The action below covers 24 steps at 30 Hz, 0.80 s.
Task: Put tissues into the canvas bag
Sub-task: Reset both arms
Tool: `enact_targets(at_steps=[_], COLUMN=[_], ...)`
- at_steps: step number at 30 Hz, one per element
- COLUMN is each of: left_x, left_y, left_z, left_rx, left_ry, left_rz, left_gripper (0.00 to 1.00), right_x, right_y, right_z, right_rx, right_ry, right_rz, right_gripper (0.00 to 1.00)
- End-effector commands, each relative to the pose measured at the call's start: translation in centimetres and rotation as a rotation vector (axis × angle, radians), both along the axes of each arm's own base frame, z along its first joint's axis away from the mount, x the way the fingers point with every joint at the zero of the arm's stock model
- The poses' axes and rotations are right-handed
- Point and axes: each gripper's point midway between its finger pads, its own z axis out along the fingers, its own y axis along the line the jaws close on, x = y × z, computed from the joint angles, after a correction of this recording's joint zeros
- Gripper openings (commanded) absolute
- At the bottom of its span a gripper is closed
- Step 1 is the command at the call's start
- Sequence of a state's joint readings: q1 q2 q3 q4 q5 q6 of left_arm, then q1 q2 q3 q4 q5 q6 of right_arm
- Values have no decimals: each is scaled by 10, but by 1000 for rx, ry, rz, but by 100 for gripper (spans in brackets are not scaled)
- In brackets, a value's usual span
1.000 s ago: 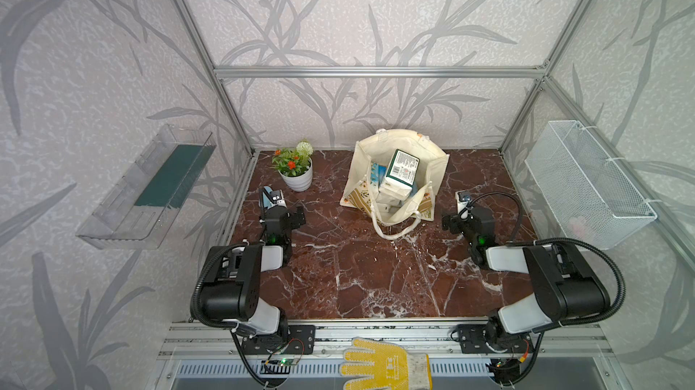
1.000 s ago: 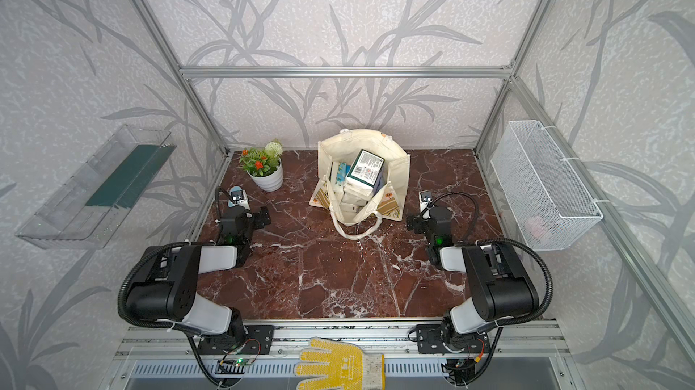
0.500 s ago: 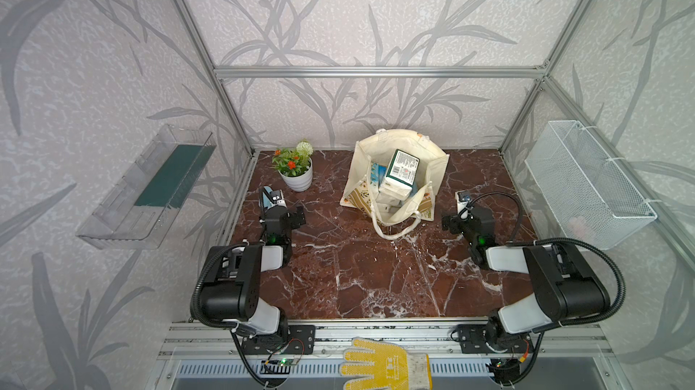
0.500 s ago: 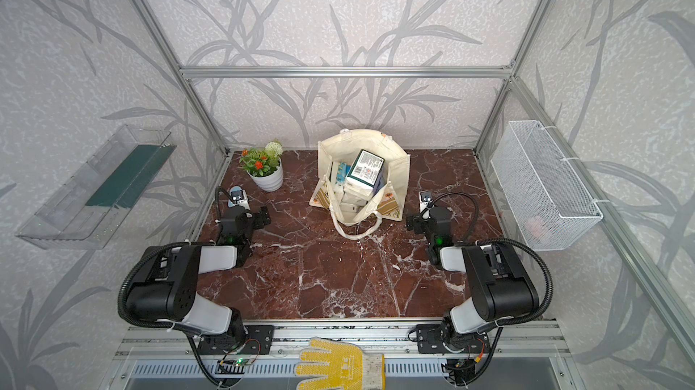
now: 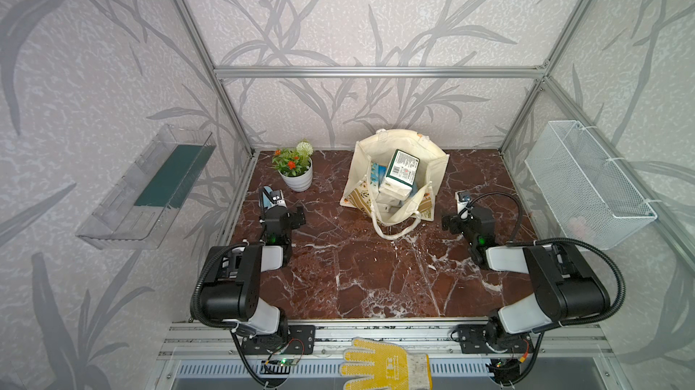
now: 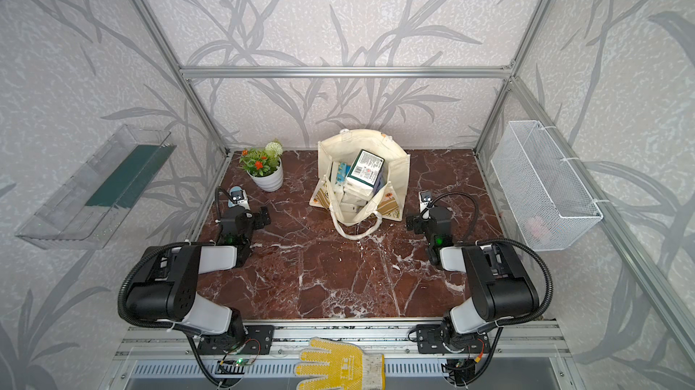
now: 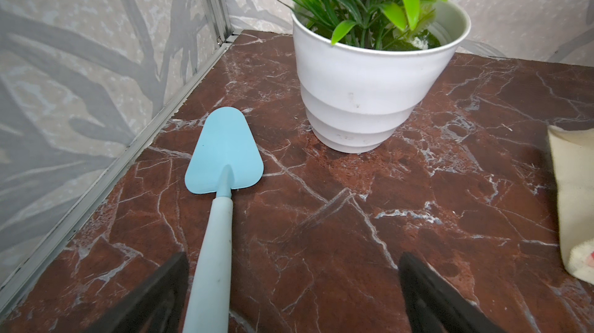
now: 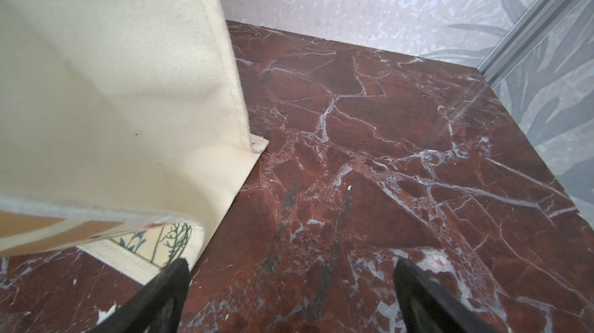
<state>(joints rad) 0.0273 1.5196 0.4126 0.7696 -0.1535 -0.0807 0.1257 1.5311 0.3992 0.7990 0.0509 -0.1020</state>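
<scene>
The cream canvas bag [image 5: 387, 141] [image 6: 357, 139] stands open at the back middle of the marble table. Tissues fill it: a dark green pack with a white label [image 5: 400, 170] [image 6: 366, 170] lies on top, a blue pack [image 5: 376, 173] beside it, paler packs below. My left gripper [image 5: 281, 213] [image 7: 292, 257] rests low at the left, open and holding nothing. My right gripper [image 5: 468, 219] [image 8: 291, 262] sits low just right of the bag [image 8: 112, 90], open and empty, one finger near the bag's bottom corner.
A light blue trowel [image 7: 225, 151] lies on the table, its handle running between my left fingers. A white pot with a plant [image 5: 299, 181] [image 7: 360, 90] stands behind it. A wire basket [image 5: 586, 181] hangs on the right wall, a clear shelf [image 5: 150, 188] on the left. A yellow glove [image 5: 383, 365] lies in front.
</scene>
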Motion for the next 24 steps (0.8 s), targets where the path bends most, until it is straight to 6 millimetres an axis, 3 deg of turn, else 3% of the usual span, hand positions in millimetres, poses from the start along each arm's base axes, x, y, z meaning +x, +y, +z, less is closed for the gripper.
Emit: enact_targets(at_steps=[1, 8, 11, 15, 24], left_x=[4, 3, 4, 3, 3], left_y=[-2, -2, -2, -2, -2], left_z=[8, 8, 8, 7, 7], left_rx=[8, 8, 8, 8, 8], left_ry=[-14, -14, -14, -13, -13], left_rz=[-15, -15, -16, -15, -15], left_gripper=[99, 99, 99, 99, 99], right_x=[5, -4, -4, 6, 6], right_y=[0, 22, 21, 1, 0], right_z=[8, 10, 10, 8, 8], right_rx=[7, 7, 8, 18, 25], right_ry=[-21, -54, -54, -16, -15], right_rz=[-1, 143, 141, 16, 14], right_gripper=[99, 99, 99, 99, 99])
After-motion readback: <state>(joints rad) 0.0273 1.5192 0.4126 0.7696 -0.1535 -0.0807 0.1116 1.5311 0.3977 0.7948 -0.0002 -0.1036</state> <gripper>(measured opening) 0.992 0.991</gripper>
